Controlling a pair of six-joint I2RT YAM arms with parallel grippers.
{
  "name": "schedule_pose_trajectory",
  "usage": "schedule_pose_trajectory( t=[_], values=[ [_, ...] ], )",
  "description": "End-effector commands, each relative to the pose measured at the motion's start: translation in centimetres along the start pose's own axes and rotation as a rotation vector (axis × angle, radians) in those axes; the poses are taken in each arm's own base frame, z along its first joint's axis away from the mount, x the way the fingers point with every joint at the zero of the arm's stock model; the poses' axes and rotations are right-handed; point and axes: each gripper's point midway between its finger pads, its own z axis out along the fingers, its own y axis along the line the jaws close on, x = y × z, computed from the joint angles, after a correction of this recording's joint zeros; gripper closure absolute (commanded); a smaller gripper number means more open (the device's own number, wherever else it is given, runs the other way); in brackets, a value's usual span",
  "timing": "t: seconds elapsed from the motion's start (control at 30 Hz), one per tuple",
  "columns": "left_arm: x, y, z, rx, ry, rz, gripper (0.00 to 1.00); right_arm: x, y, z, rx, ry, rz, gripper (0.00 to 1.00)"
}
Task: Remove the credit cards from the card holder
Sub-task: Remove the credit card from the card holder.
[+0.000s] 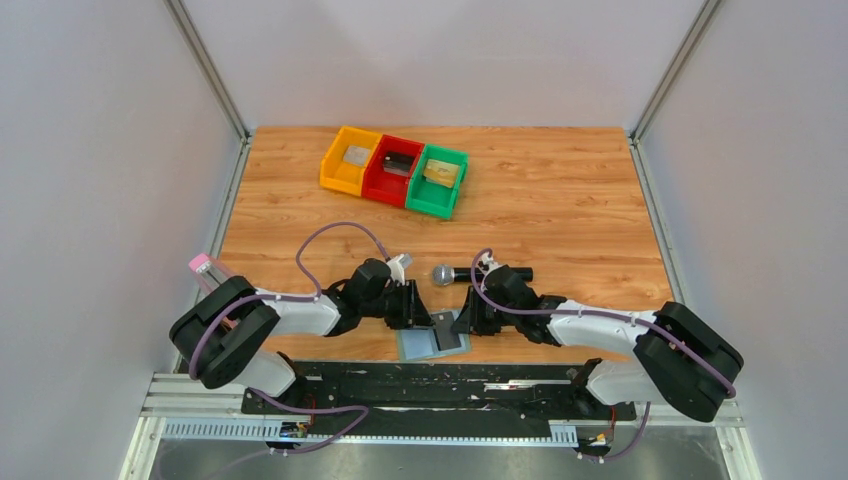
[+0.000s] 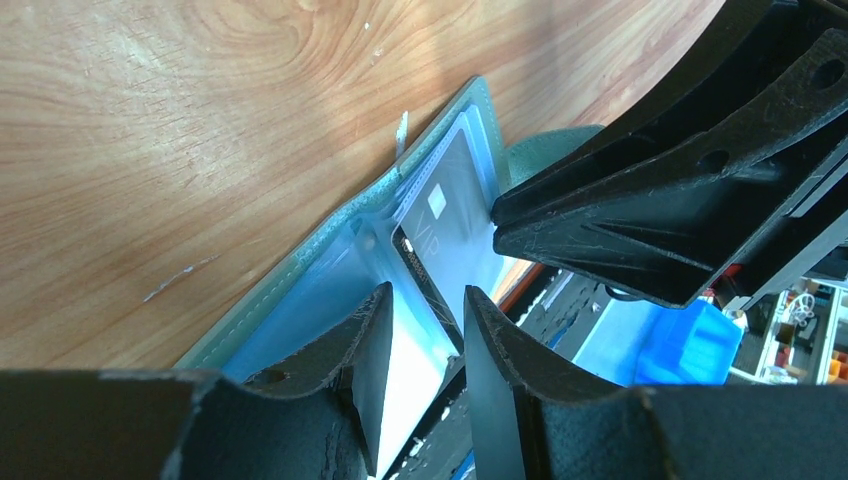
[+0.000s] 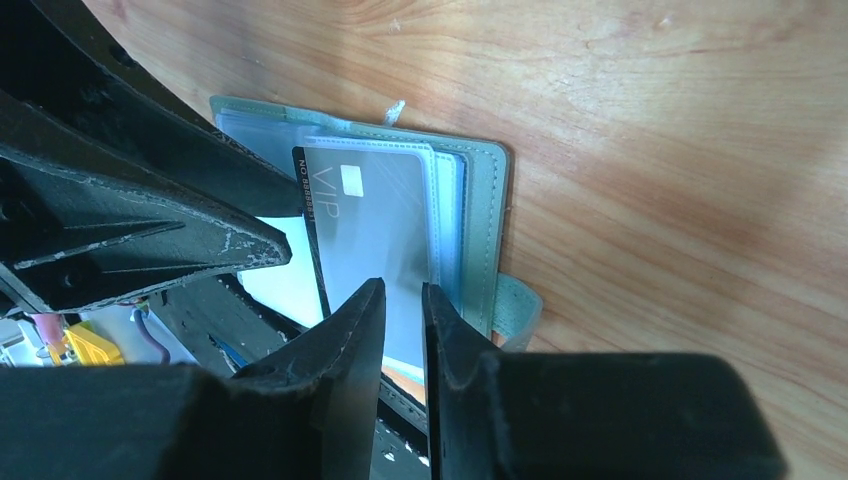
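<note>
The card holder [image 1: 432, 342] lies open, right end effector [image 3: 403, 292] nearly closed over its grey card [image 3: 375, 220] (VIP), left end effector [image 2: 428, 297] unclear.

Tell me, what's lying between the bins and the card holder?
A black microphone lies between the bins and the card holder; the top view shows it.

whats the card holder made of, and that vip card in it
The card holder cover looks like faux leather or soft vinyl, matte blue-green, with a stitched line along its edge. Its inner sleeves look like clear glossy plastic film. The VIP card seems rigid plastic, silver-grey with a sheen; metal cannot be ruled out.
</note>
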Motion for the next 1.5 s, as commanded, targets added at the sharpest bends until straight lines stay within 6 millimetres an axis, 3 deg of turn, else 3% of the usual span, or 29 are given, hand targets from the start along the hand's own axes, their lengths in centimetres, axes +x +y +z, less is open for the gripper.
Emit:
schedule_pose_trajectory(
  t=[0.0, 0.3, 0.6, 1.2, 1.47],
  values=[
    [-0.2, -0.1, 0.4, 0.011, -0.022, 0.028, 0.59, 0.8, -0.6, 0.3, 0.011, 0.013, 0.01, 0.78],
    [0.0, -1.1, 0.6, 0.078, -0.022, 0.006, 0.66, 1.0, -0.9, 0.2, 0.008, 0.014, 0.015, 0.8],
    [-0.3, -1.5, 0.1, 0.079, -0.043, -0.028, 1.0, 1.0, -1.2, 0.2, 0.019, 0.006, 0.023, 0.81],
    [-1.3, -1.0, -2.6, -0.022, -0.139, -0.043, 1.0, 0.5, -1.2, 0.1, 0.035, -0.012, 0.015, 0.81],
    [-1.9, -1.7, -4.7, -0.036, -0.197, -0.028, 1.0, -0.8, 0.6, -1.0, 0.003, -0.037, -0.017, 0.76]
  ],
)
